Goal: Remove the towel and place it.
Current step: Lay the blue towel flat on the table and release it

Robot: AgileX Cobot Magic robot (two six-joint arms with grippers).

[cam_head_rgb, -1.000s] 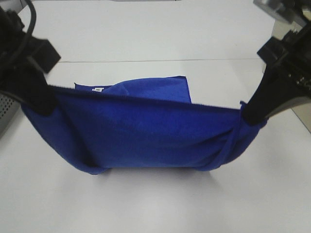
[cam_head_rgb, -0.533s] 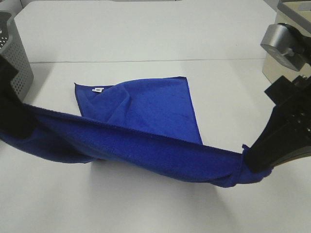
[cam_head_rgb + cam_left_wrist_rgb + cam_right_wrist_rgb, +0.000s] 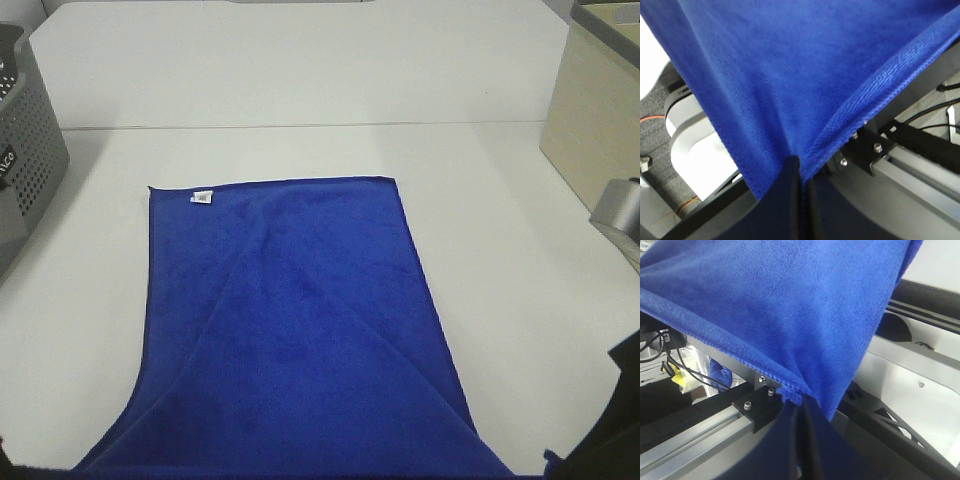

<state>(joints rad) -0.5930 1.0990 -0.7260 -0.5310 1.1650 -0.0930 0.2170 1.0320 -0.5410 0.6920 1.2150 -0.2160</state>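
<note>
The deep blue towel (image 3: 290,340) lies spread open over the white table (image 3: 300,80), with its far edge straight and a small white tag (image 3: 203,197) near the far left corner. Its near edge runs out of the bottom of the exterior high view, where both grippers are out of sight. In the left wrist view my left gripper (image 3: 800,167) is shut on a pinched fold of the towel (image 3: 805,75). My right gripper (image 3: 799,407) is likewise shut on the towel's stitched edge (image 3: 790,305), and the cloth fans out taut from both grips.
A grey perforated basket (image 3: 25,150) stands at the far left. A beige box (image 3: 600,120) stands at the right edge. A grey joint (image 3: 622,208) and a dark part of the right arm (image 3: 625,420) show at the lower right.
Both grippers have drawn the towel's near edge towards the camera and out of the bottom of the view. The towel went from a hanging fold to lying stretched out.
</note>
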